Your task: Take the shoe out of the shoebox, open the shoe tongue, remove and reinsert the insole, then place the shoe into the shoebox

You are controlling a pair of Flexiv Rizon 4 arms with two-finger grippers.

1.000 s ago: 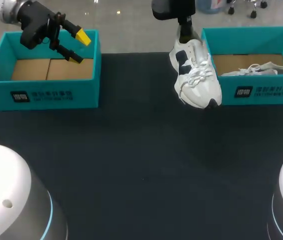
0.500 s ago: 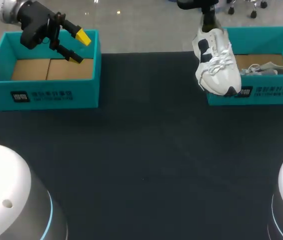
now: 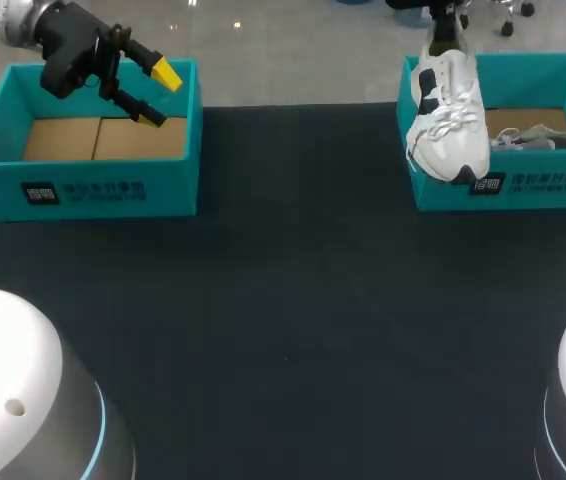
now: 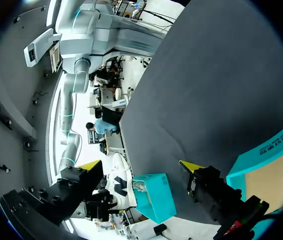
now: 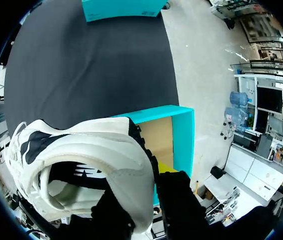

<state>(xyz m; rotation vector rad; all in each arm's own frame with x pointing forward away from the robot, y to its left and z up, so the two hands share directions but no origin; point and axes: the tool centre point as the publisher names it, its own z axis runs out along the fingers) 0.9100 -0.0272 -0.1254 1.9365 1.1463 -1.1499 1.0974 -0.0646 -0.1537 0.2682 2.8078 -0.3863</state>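
The right pincer (image 3: 446,22) grips the white shoe (image 3: 448,130) by its heel collar, one finger on each side. The shoe hangs toe-down straight beneath it, over the end of the teal shoebox (image 3: 523,65) where a second shoe (image 3: 535,134) lies. Whether the toe touches the box wall cannot be told. The left pincer (image 3: 158,95) hangs over the other box (image 3: 93,190), fingers spread and holding nothing. The held shoe is far to the right of it across the dark worktop (image 3: 283,300).
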